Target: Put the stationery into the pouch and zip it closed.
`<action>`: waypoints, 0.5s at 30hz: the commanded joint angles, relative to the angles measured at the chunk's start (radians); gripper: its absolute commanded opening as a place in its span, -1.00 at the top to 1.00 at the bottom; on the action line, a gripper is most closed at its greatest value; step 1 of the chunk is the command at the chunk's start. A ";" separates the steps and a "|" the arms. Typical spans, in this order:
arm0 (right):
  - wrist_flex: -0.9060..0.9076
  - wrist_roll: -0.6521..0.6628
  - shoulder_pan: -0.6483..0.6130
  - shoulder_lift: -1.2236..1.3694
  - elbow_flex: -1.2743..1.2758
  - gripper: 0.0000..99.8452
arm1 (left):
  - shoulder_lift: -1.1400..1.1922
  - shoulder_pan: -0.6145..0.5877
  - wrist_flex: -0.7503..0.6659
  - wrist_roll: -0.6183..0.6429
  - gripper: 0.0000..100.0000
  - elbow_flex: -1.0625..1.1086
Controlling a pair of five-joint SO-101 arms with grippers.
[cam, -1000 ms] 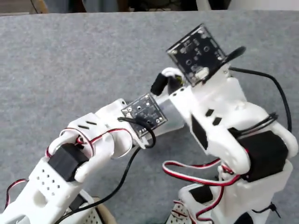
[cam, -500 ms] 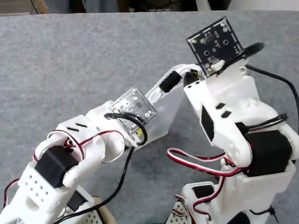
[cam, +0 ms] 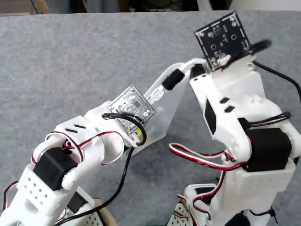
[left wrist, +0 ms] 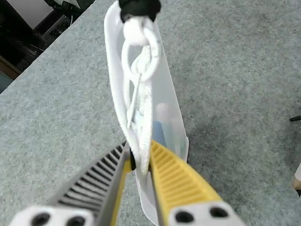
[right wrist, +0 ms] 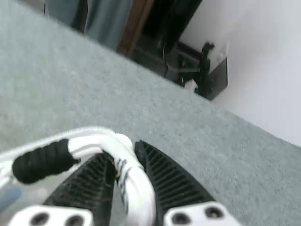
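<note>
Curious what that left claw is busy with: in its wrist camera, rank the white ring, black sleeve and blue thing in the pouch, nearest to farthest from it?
1. Blue thing, inside the pouch, right beside the left gripper pinching its edge.
2. White ring, farther along that edge.
3. Black sleeve on the pull cord, beyond the ring.

Smooth translucent plastic pouch, rough felt-like table covering, matt plastic arm shells, ribbed plastic jaws
</note>
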 commanded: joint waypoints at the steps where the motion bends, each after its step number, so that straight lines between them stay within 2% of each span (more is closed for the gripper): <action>1: -0.120 0.006 0.063 -0.010 -0.019 0.98 | -0.014 -0.027 0.051 0.006 0.95 -0.015; 15: -0.351 0.005 0.069 -0.012 -0.021 0.98 | -0.015 -0.027 0.046 0.005 0.95 0.073</action>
